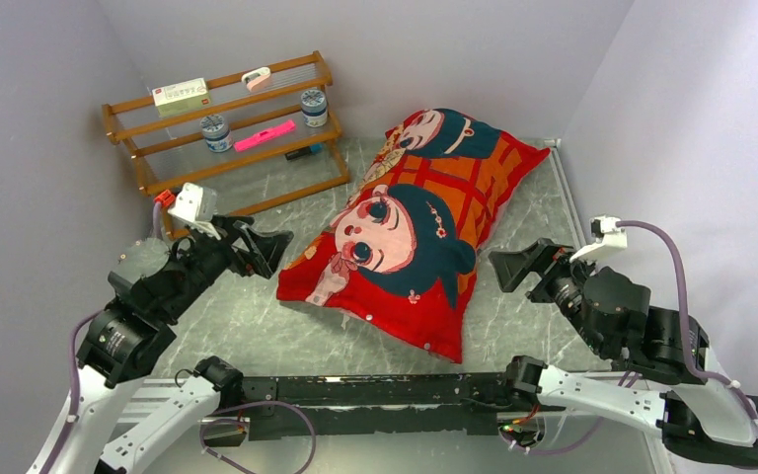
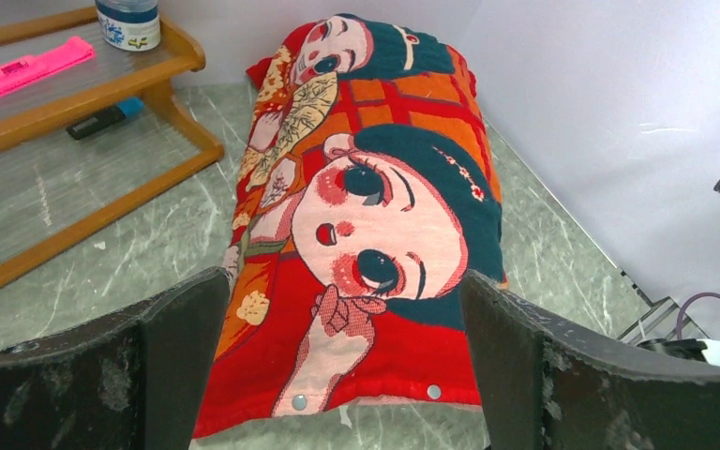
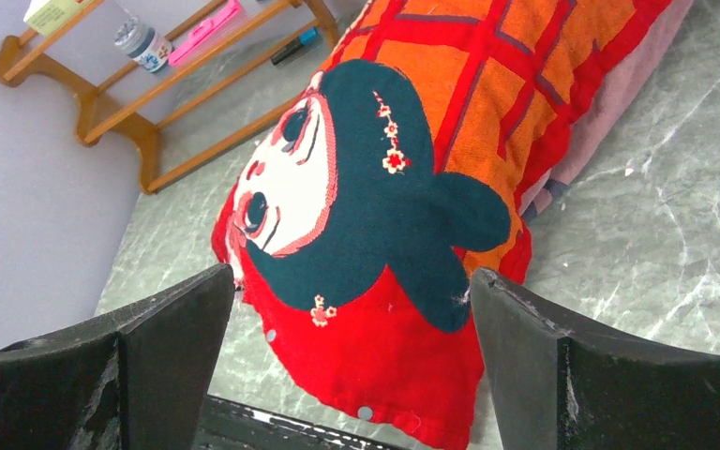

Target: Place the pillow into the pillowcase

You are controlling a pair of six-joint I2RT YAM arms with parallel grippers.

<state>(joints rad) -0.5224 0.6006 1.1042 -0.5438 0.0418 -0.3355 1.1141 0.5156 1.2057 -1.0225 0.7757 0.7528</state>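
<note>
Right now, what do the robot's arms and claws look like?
Both arms: black upper segments, white lower ones, purplish-grey cables looping alongside. The left gripper and right gripper each carry two broad, scuffed black fingers and a small white camera block.

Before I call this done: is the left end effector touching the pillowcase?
Apart. The top view shows a strip of bare table between the open left end effector and the pillowcase.

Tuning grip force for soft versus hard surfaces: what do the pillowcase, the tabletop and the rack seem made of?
Pillowcase: soft matte cloth, fuzzy weave, with shiny, metal-looking snaps along the hem. Tabletop: grey marble pattern, slight sheen; stone or laminate, unclear. Rack: warm-brown wood, smooth varnished look.
</note>
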